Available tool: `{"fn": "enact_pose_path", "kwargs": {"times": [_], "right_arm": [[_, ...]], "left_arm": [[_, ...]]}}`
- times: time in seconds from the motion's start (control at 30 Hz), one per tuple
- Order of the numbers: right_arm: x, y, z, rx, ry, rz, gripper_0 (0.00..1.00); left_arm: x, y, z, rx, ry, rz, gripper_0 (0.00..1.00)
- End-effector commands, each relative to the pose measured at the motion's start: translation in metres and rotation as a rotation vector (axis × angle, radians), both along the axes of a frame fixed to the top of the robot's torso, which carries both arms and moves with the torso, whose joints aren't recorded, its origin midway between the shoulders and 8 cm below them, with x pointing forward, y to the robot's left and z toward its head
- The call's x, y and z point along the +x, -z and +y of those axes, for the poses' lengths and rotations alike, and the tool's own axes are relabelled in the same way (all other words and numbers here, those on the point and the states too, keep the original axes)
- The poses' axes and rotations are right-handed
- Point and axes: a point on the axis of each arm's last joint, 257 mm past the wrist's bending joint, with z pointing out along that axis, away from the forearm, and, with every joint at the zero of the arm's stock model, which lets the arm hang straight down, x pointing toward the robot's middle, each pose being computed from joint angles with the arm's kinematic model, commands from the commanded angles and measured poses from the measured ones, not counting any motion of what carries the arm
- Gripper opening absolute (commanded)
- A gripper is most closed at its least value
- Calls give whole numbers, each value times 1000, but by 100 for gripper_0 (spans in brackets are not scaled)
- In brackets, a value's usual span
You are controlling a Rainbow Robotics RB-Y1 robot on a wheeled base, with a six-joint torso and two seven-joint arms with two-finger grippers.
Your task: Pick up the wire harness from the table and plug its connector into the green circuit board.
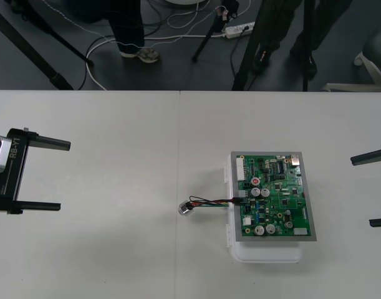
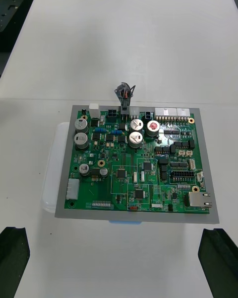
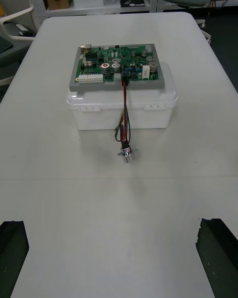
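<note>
At the table's (image 1: 115, 261) left edge, the left gripper (image 1: 63, 175) has its black fingers spread wide and holds nothing. Near the middle, the wire harness (image 1: 209, 202) holds its round metal socket (image 1: 185, 208) in the air above the table; its thin wires reach the green circuit board (image 1: 274, 193) on its white base (image 1: 265, 252), where the plug (image 1: 235, 200) looks seated. At the right edge, the right gripper (image 1: 361, 192) is equally spread and empty.

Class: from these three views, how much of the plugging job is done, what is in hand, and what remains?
Done: the plug sits in the edge of the green circuit board, with the wires sticking out to the metal socket in the air above the table. In hand: nothing; the left gripper and right gripper stand open at their sides. Left: seemingly nothing.
</note>
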Motion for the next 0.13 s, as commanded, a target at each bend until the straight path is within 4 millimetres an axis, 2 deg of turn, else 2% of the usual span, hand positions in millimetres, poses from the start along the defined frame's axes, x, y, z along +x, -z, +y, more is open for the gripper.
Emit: {"fn": "enact_pose_path", "kwargs": {"times": [0.03, 0.13], "right_arm": [[-2, -7, 0, 9, -12, -36, 100], [-2, -7, 0, 9, -12, -36, 100]], "left_arm": [[-6, -14, 1, 48, 34, 9, 100], [-6, -14, 1, 48, 34, 9, 100]]}}
